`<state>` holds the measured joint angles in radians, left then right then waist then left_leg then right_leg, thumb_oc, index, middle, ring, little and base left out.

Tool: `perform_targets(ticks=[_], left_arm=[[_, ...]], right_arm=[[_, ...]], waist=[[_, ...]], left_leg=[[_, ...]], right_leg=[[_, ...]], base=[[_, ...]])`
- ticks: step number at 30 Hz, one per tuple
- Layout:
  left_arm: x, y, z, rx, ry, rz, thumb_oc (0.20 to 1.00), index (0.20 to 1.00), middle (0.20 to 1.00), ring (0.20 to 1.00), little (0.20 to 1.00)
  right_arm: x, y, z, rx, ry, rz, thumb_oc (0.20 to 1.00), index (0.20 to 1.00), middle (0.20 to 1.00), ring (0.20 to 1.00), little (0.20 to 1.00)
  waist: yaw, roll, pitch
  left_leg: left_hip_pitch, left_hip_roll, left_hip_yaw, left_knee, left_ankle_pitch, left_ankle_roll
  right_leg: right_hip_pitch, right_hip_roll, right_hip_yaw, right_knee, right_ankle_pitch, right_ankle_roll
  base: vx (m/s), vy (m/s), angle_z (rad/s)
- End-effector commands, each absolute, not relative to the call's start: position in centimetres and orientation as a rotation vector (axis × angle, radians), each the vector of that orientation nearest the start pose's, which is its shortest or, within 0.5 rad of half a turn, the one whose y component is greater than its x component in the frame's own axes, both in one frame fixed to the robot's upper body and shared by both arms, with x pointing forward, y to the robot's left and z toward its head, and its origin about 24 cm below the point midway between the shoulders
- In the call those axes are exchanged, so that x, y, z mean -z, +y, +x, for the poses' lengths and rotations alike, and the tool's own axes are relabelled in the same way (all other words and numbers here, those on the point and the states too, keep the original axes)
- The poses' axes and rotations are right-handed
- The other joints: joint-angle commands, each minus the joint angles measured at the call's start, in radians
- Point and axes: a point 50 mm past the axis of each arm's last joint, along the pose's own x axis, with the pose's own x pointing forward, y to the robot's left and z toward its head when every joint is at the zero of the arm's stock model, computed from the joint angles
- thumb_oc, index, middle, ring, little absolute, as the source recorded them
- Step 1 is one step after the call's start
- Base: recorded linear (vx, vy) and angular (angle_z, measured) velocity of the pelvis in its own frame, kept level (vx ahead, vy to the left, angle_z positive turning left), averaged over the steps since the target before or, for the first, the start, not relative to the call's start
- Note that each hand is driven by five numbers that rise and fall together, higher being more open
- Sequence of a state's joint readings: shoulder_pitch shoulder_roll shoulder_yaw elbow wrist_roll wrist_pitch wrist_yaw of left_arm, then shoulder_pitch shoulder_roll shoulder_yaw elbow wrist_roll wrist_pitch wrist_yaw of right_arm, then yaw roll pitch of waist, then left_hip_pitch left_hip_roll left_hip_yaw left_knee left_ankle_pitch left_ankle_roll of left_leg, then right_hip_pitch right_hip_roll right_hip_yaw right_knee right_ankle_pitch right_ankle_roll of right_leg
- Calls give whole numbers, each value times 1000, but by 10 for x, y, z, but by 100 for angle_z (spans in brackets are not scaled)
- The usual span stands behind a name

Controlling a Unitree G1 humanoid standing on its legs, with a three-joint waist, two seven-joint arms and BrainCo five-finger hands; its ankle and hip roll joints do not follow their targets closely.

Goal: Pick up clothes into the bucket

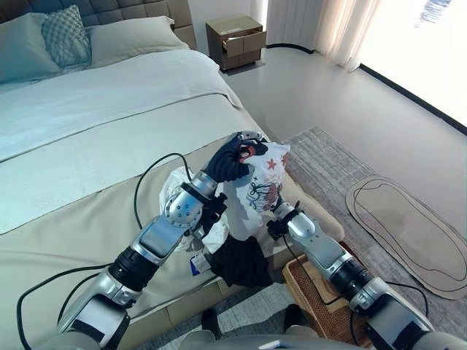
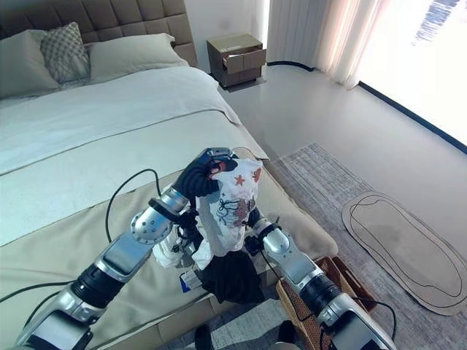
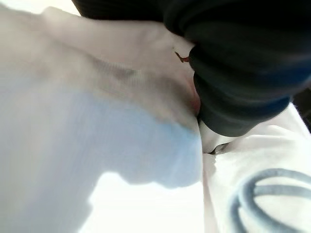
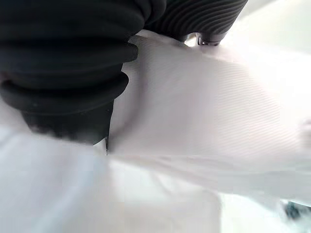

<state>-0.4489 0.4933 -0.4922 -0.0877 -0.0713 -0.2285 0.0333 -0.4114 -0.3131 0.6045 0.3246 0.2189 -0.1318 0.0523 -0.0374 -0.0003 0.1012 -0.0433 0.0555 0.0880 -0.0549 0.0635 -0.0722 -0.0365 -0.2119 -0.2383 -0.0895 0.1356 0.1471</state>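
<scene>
At the foot-side edge of the wide bed with beige cover and pale blue-white bedding [image 1: 87, 146], the left hand [image 1: 232, 160] is raised above the mattress with its fingers curled round the top of a white cloth garment printed with red stars and dark line drawings [image 1: 261, 186], which hangs down from that grip. Below it hang a black cloth garment [image 1: 241, 262] and more crumpled white clothing [image 1: 179, 186], bunched against the bed's edge. The right hand [image 2: 252, 219] reaches up into the hanging cloth from below; its fingers are hidden behind the fabric, so I cannot tell whether they are apart or closed. The right wrist view shows white fabric pressed close against the hand's dark ribbed cover. A brown woven wicker basket [image 1: 310, 295] stands on the floor just beside the bed's edge, under the right forearm. A grey rug [image 1: 328, 157] lies beyond it, with a pale oval mat [image 1: 408, 226] and a wooden nightstand [image 1: 235, 41] by the bed's head.
</scene>
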Motion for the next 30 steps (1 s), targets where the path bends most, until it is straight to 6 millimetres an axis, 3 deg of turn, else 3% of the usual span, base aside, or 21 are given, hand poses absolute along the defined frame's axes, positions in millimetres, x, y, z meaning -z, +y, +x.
perform_targets(ticks=[1,2,3,8,9,12,15,17,18,20,22,25,26,27,30], left_arm=[[-216,70,274,615,-886,395,200,200,200,200,200],[-217,73,273,612,-891,391,200,200,200,200,200],[-218,75,273,610,-893,397,200,200,200,200,200],[-217,78,279,598,-869,398,200,200,200,200,200],[-214,78,279,602,-851,382,200,200,200,200,200],[-214,88,281,549,-829,351,200,200,200,200,200],[-205,93,288,509,-775,334,200,200,200,200,200],[-198,98,290,477,-750,341,200,200,200,200,200],[-184,105,295,441,-687,300,200,200,200,200,200],[-180,112,295,412,-673,303,200,200,200,200,200],[-164,126,301,326,-609,321,200,200,200,200,200],[-151,131,304,292,-555,316,213,213,213,213,213],[-146,134,304,283,-531,315,677,677,677,677,677],[-143,134,304,279,-516,310,1000,1000,1000,1000,1000],[-133,137,304,273,-472,304,1000,1000,1000,1000,1000]], right_arm=[[-57,-44,298,-740,-95,-282,200,200,200,200,200],[-52,-57,298,-716,-76,-294,200,200,200,200,200],[-65,-57,298,-726,-118,-275,200,200,200,200,200],[-63,-81,295,-670,-90,-174,200,200,200,200,200],[-86,-59,301,-691,-162,-111,200,200,200,200,200],[-96,-53,296,-692,-177,18,200,200,200,200,200],[-69,-74,291,-620,-70,84,200,200,200,200,200],[-60,-78,288,-584,-27,208,200,200,200,200,200],[-3,-108,279,-413,184,300,200,200,200,200,200],[-3,-110,272,-423,173,344,200,200,200,200,200],[3,-124,252,-366,165,559,200,200,200,200,200],[8,-131,247,-321,162,617,200,200,200,200,200],[9,-134,244,-303,156,650,200,200,200,200,200],[8,-136,243,-294,146,663,200,200,200,200,200],[6,-141,240,-268,126,694,200,200,200,200,200]], waist=[[24,-54,-15],[25,-55,-17],[23,-58,-20],[14,-58,-27],[20,-58,-28],[19,-62,-30],[13,-62,-34],[11,-62,-34],[12,-59,-34],[11,-60,-35],[-5,-61,-36],[-11,-61,-38],[-15,-61,-39],[-18,-62,-39],[-23,-64,-40]], left_leg=[[-2,2,3,81,-93,8],[-2,3,3,81,-92,7],[-2,3,2,79,-91,6],[8,4,3,76,-95,7],[11,6,5,77,-95,6],[15,6,7,75,-95,7],[22,5,12,73,-96,8],[23,6,12,72,-96,8],[25,5,11,71,-95,7],[25,6,13,71,-94,6],[27,6,18,69,-93,5],[28,7,22,68,-93,5],[28,7,23,67,-93,5],[28,7,24,67,-93,5],[24,5,27,69,-94,7]], right_leg=[[18,-59,-30,40,-25,51],[19,-58,-32,39,-25,51],[20,-58,-31,38,-25,51],[28,-56,-32,39,-28,52],[32,-55,-32,39,-28,50],[30,-54,-28,41,-30,49],[38,-54,-30,39,-32,48],[38,-55,-29,38,-31,49],[41,-55,-30,37,-31,49],[38,-54,-28,38,-30,49],[33,-53,-22,38,-29,49],[31,-53,-20,37,-27,50],[29,-53,-18,38,-26,50],[28,-53,-16,38,-26,50],[22,-55,-13,39,-22,51]], base=[[10,-9,5],[15,-8,3],[21,-8,5],[8,-2,2],[0,0,0],[-4,1,-3],[0,0,0],[-13,4,3],[0,0,0],[0,0,0],[-10,6,-6],[-12,3,-9],[-14,6,-13],[-19,6,-6],[-3,0,-1]])
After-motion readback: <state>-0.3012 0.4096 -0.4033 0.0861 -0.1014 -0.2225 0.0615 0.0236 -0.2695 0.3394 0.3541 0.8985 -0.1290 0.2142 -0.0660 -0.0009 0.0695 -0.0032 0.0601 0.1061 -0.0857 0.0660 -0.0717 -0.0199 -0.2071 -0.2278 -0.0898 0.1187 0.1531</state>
